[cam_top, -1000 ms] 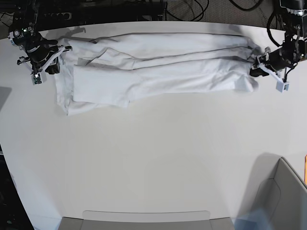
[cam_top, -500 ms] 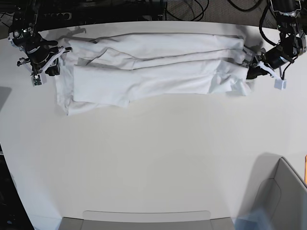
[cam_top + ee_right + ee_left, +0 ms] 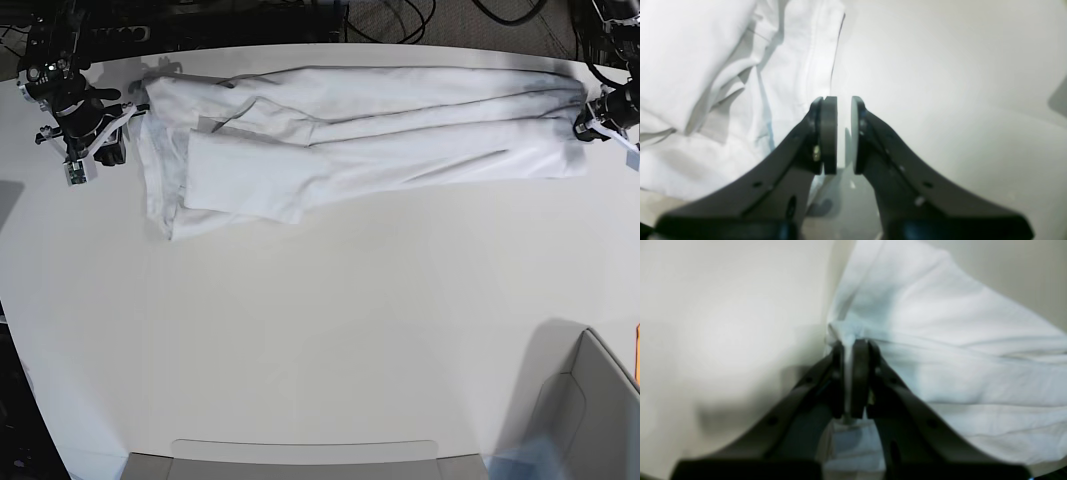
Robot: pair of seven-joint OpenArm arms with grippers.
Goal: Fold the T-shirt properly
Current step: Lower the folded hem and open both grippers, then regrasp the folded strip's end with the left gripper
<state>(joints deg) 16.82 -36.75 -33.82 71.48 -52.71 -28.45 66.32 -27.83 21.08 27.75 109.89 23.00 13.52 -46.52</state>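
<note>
The white T-shirt (image 3: pixel 380 130) lies stretched in a long band across the far part of the table. My left gripper (image 3: pixel 586 126) is at the band's right end and is shut on it. In the left wrist view the left gripper (image 3: pixel 850 350) pinches a bunched edge of the T-shirt (image 3: pixel 957 340). My right gripper (image 3: pixel 108 135) sits just left of the shirt's left end, not touching it. In the right wrist view the right gripper (image 3: pixel 843 106) shows only a thin slit with bare table in it, and the T-shirt (image 3: pixel 706 66) lies to its left.
A grey bin (image 3: pixel 590 400) stands at the front right corner. A flat grey tray edge (image 3: pixel 300 455) runs along the front. Dark cables and equipment (image 3: pixel 250 20) line the back edge of the pale table (image 3: pixel 320 320).
My left gripper shut on the shirt's right end and pulled it to the right. The shirt stretched out and slid away from my right gripper, which stayed in place.
</note>
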